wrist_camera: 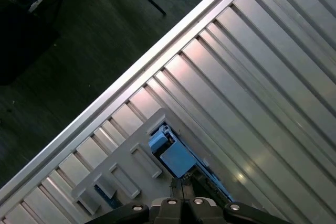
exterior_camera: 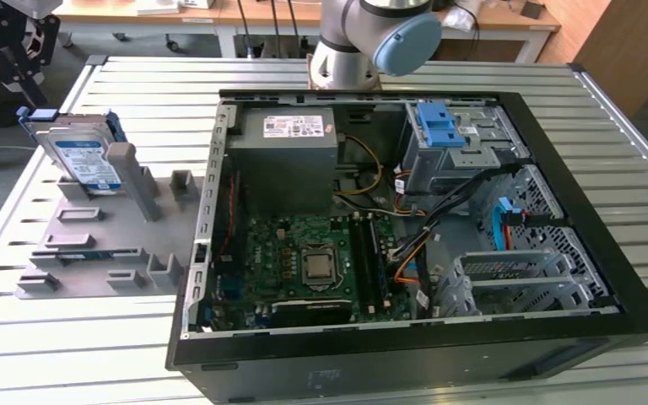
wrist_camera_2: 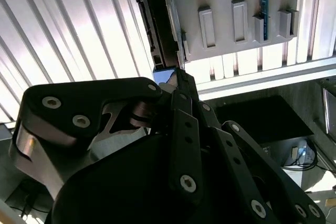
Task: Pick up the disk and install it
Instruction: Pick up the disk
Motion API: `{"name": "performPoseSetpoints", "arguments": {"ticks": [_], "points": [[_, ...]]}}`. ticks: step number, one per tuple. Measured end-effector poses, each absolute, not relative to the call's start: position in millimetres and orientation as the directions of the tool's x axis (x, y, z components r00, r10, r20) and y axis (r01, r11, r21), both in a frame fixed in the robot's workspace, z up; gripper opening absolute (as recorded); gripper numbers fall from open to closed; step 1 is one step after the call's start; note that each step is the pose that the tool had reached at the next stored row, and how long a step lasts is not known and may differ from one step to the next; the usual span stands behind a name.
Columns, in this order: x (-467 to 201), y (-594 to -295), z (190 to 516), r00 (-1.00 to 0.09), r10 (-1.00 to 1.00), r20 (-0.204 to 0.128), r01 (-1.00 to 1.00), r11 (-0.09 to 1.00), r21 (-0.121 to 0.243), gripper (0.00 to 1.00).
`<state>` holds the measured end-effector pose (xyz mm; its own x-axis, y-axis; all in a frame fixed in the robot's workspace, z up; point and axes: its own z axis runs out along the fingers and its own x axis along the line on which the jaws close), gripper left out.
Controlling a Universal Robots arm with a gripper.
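Starting with the biggest: what is here, asks A.

B: One slatted metal table (exterior_camera: 132,89), one open computer case (exterior_camera: 414,350) on it, and one arm (exterior_camera: 358,38) rising behind the case. Inside the case are one grey power-supply box (exterior_camera: 290,160) and one metal cage (exterior_camera: 471,148) with a blue latch (exterior_camera: 441,126).

A: And the disk?

B: One disk (exterior_camera: 85,160), standing on edge in the one grey fixture (exterior_camera: 88,232) at the exterior view's left, well apart from the case.

A: Which step is this?

B: The pick-up, I judge, and early in it: the disk sits in its slot, not yet lifted. In the first wrist view the gripper (wrist_camera: 181,183) is just beside the disk's blue carrier frame (wrist_camera: 176,158).

A: Holding it?

B: No, the gripper is pressed together, not pinching the frame.

A: What does the grasp call for?

B: A firm hold square across the disk's thin sides, I think. It should come straight out of the slot, since a tilt could jam it against the fixture.
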<state>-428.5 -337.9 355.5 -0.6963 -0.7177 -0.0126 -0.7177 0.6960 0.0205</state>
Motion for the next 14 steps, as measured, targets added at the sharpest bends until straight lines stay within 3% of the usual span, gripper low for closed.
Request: {"name": "performPoseSetpoints", "arguments": {"ticks": [14], "points": [[-428.5,-337.9,355.5,-0.663,-0.748,-0.013,-0.748,0.663,0.021,0.11]]}}
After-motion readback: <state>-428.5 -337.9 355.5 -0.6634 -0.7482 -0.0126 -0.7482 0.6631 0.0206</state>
